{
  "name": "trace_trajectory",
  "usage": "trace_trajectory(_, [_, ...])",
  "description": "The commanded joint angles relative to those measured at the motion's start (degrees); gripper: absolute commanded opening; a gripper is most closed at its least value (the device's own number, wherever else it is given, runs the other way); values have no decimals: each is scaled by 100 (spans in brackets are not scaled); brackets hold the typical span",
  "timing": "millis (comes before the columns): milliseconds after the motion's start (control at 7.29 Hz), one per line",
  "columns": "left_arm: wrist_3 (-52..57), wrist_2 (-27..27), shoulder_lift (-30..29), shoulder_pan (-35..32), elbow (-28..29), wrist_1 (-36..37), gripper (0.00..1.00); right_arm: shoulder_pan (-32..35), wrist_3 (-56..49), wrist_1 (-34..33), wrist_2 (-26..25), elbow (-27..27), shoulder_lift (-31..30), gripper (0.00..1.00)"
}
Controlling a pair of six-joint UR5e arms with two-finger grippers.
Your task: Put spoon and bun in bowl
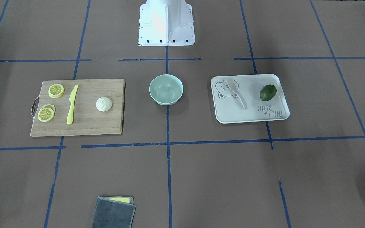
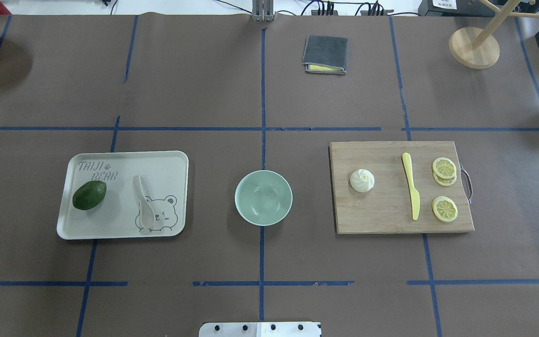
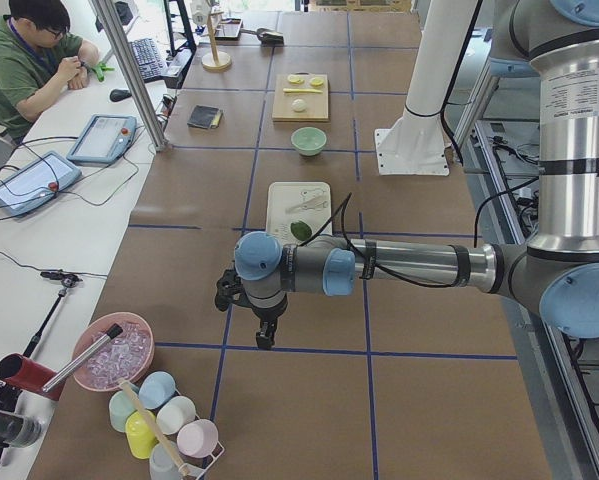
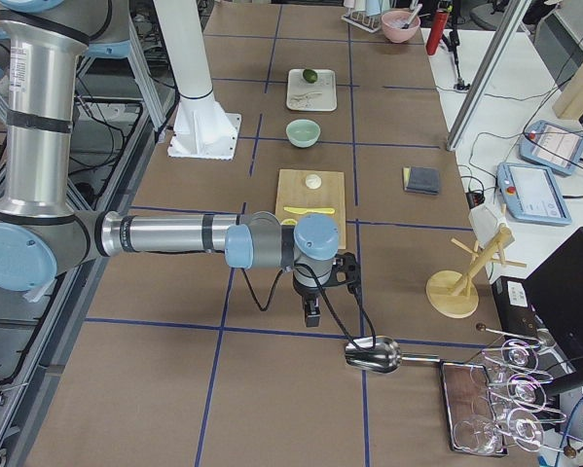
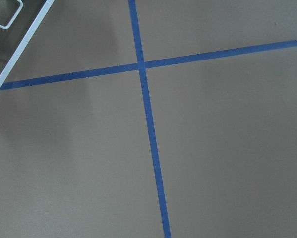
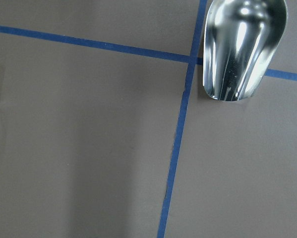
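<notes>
The off-white spoon [image 2: 144, 206] lies on the white bear-printed tray [image 2: 124, 164] beside a dark green avocado [image 2: 89, 195]. The cream bun [image 2: 362, 180] sits on the wooden cutting board [image 2: 382, 215]. The mint-green bowl [image 2: 263, 197] stands empty between them. Neither gripper shows in the overhead or front view. My left gripper [image 3: 266, 338] hangs over bare table well short of the tray, seen only in the exterior left view. My right gripper [image 4: 311, 313] hangs short of the board, seen only in the exterior right view. I cannot tell whether either is open or shut.
A yellow knife [image 2: 411, 192] and lemon slices [image 2: 444, 208] lie on the board. A folded grey cloth [image 2: 324, 54] lies at the far side. A metal scoop [image 6: 242, 47] lies near my right gripper. A wooden rack [image 2: 474, 47] stands far right, and a pink bowl [image 3: 114, 352] and cups [image 3: 164, 415] are near the left end.
</notes>
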Motion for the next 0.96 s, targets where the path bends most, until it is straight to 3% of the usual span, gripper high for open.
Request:
trace_trajectory(0, [9, 9, -9, 5, -9, -9, 100, 0, 13, 0, -1, 9, 11, 100])
trace_trajectory(685, [-17, 62, -79, 40, -335, -420, 100, -9, 48, 87, 43, 210, 115, 100])
trace_trajectory(823, [-26, 44, -166, 49, -343, -813, 100, -9, 39, 523, 9, 307, 116, 100])
